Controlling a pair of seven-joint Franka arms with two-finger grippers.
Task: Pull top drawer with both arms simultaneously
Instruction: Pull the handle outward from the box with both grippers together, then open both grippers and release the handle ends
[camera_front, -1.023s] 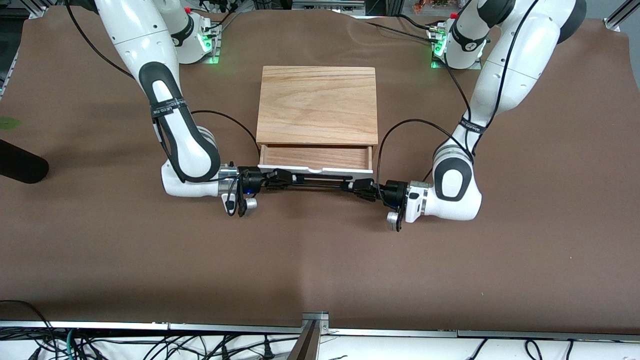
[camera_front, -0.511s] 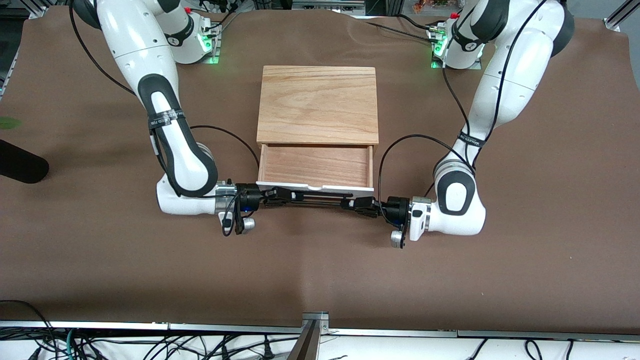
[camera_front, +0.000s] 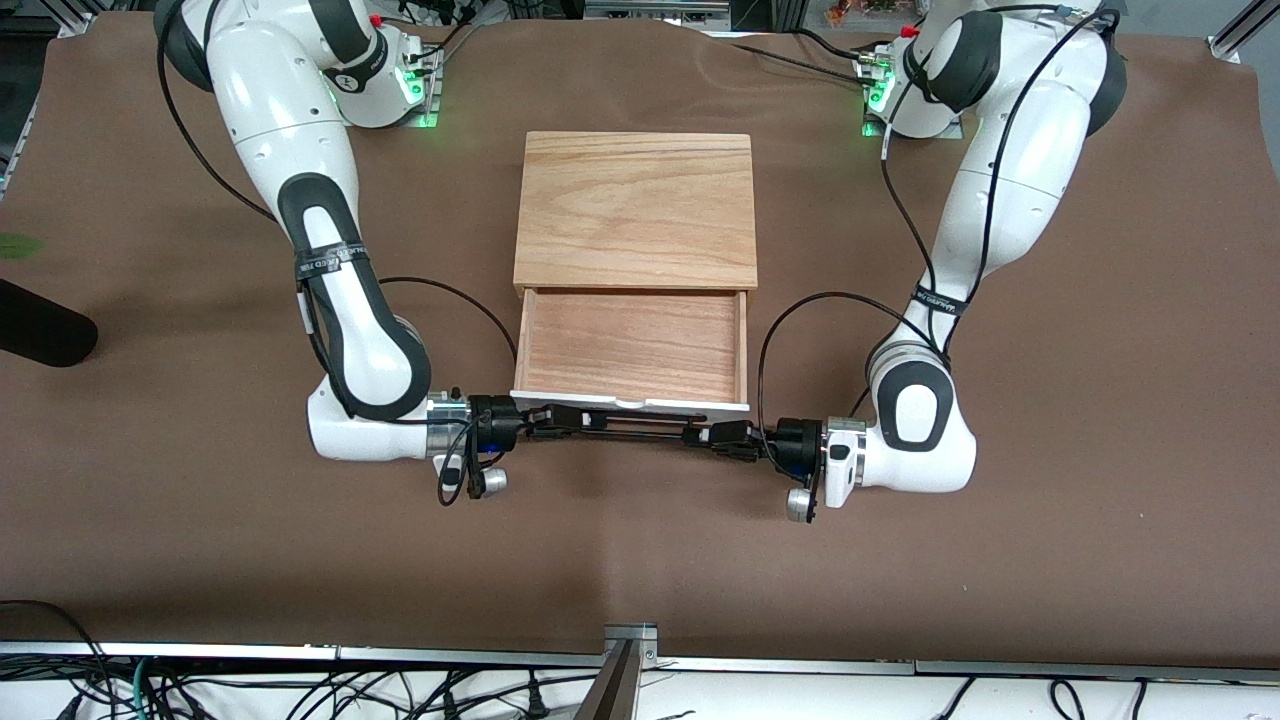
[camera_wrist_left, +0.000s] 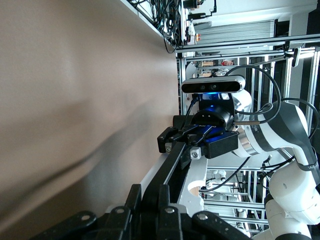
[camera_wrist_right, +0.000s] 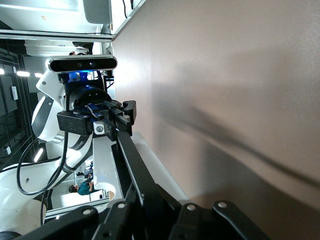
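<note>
Pulling with both arms at once, I drew the drawer (camera_front: 631, 345) well out of the cabinet (camera_front: 635, 208) over the last second. A second earlier only a thin strip of its oak floor showed below the cabinet's top; half a second later about twice as much; at this moment the floor lay open as a broad panel at the centre of the front view, its white front low in the middle of the frame. My left gripper (camera_front: 722, 434), coming in from the frame's right, was clamped on one end of the black handle (camera_front: 630, 423), and my right gripper (camera_front: 548, 421), coming in from the frame's left, was clamped on the other. Both wrists had slid down the frame with the drawer, keeping level with each other, and the drawer stayed square to the cabinet.

In the left wrist view the handle (camera_wrist_left: 167, 172) ran from my own fingers away to the right gripper (camera_wrist_left: 172, 137) at mid-frame; the right wrist view mirrored it, with the left gripper (camera_wrist_right: 125, 117) closed on the handle (camera_wrist_right: 132, 160).

I judged the pull mostly done: the cabinet had not shifted, and whether the drawer had any travel left could not be told from these views.
</note>
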